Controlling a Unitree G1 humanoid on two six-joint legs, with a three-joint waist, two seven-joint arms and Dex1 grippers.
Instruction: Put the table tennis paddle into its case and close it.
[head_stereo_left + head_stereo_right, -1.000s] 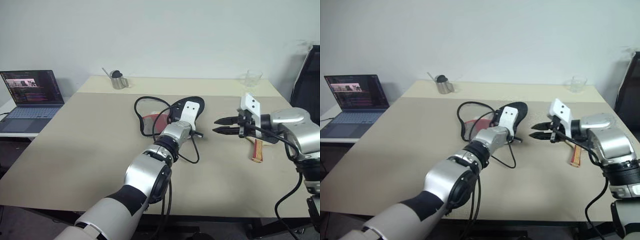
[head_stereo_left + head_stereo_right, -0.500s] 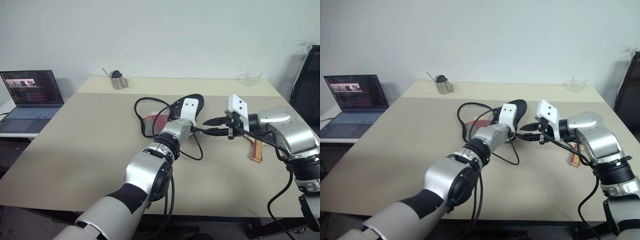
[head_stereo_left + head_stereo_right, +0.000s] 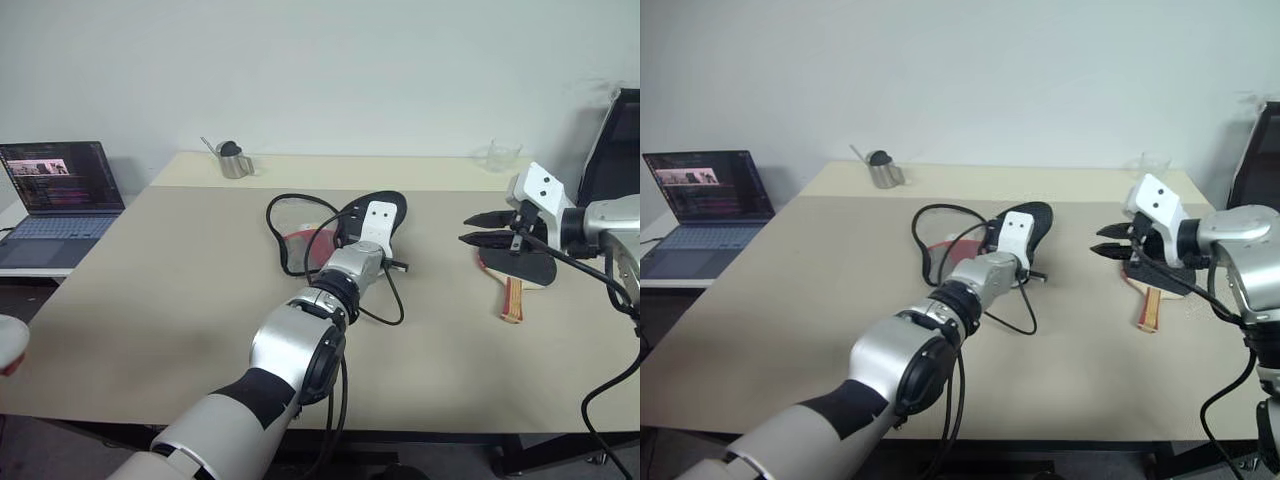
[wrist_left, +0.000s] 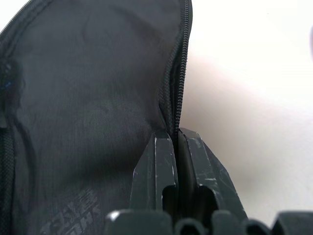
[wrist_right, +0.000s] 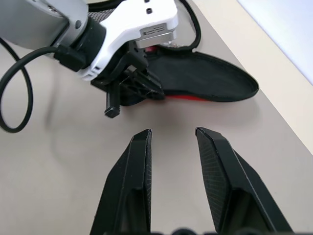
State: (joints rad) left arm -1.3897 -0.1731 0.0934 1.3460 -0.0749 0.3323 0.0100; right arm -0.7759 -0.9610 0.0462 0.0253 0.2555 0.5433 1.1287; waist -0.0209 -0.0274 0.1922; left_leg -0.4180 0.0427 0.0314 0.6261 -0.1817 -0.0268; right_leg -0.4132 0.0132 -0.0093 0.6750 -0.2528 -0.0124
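The case (image 3: 385, 203) lies open mid-table, black with a red inside part. My left gripper (image 3: 398, 266) is shut on its zip edge, and the left wrist view has the fingers (image 4: 161, 161) pinching the black fabric (image 4: 88, 98) beside the zipper. The table tennis paddle (image 3: 523, 268) lies flat at the right, black face up, its striped handle (image 3: 513, 300) toward the front. My right gripper (image 3: 468, 230) hangs open and empty above the table, over the paddle, pointing toward the case (image 5: 205, 78).
A laptop (image 3: 60, 190) sits off the table's left side. A metal cup (image 3: 235, 160) and a clear glass (image 3: 503, 155) stand along the far edge. A black cable (image 3: 285, 235) loops over the case. A black chair (image 3: 615, 140) stands at the right.
The right gripper reached in to the left gripper's tips half a second ago, then drew back right and up over the paddle. The left gripper stayed on the case.
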